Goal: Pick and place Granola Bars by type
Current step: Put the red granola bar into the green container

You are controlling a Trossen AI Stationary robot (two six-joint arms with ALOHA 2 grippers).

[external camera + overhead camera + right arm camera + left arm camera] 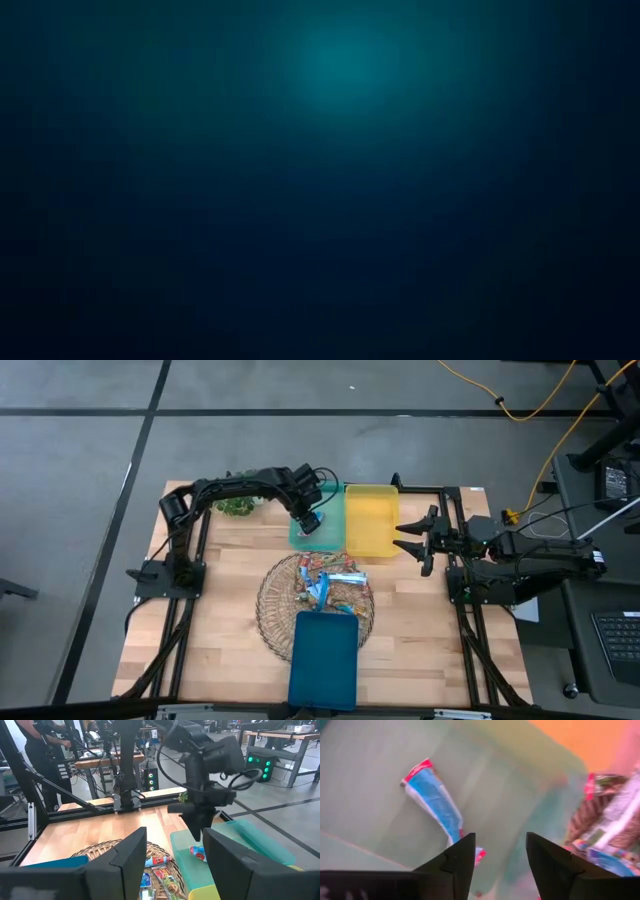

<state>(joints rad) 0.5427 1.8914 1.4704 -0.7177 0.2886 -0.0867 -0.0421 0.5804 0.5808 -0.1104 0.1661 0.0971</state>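
We saw the left gripper [500,855] released above a blue bar [436,802] in the green tray [300,535]; wrapper print unreadable. Right gripper [413,538] released, waiting beside the yellow tray [370,520].

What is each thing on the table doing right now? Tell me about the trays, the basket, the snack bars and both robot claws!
Left gripper: open, empty, over the green tray.
Right gripper: open, empty, beside the yellow tray.
Rectangular green plastic tray: holds one bar.
Blue-wrapped granola bar: lying flat in the green tray.
Rectangular yellow plastic tray: looks empty.
Round wicker basket: holds a pile of wrapped bars.
Dark blue rectangular tray: empty, overlapping the basket's near edge.
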